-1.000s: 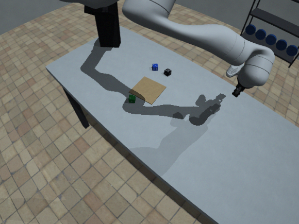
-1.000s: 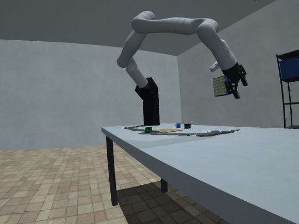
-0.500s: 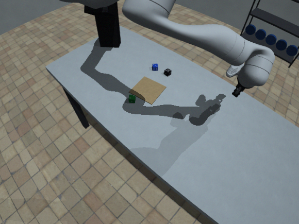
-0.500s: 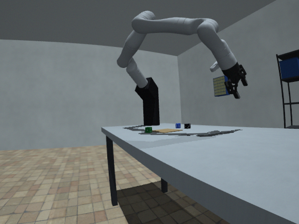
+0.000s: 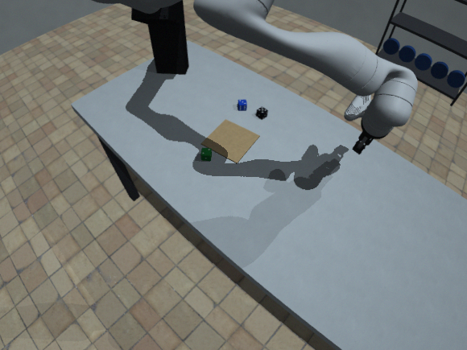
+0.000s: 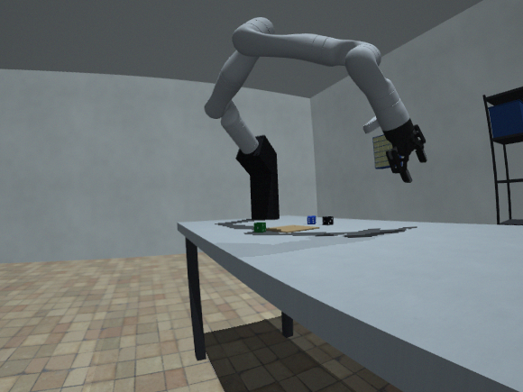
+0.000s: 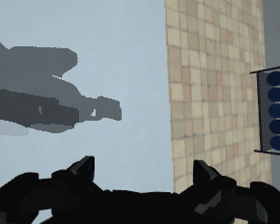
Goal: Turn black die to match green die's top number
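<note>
The black die (image 5: 262, 113) lies on the grey table beyond the far corner of the tan mat (image 5: 231, 140), off the mat; it also shows in the exterior view (image 6: 327, 220). The green die (image 5: 206, 154) sits at the mat's near left corner, beside it, and shows in the exterior view (image 6: 260, 227). The blue die (image 5: 241, 105) lies left of the black die. The pips are too small to read. My gripper (image 5: 359, 147) (image 6: 408, 165) is open and empty, high above the table's far right edge, well away from the dice. The wrist view shows its fingertips, table and floor.
The arm's black base (image 5: 168, 37) stands at the table's far end. A dark shelf with blue round things (image 5: 423, 59) stands on the floor past the table's right edge. The table edge runs under my gripper (image 7: 166, 97).
</note>
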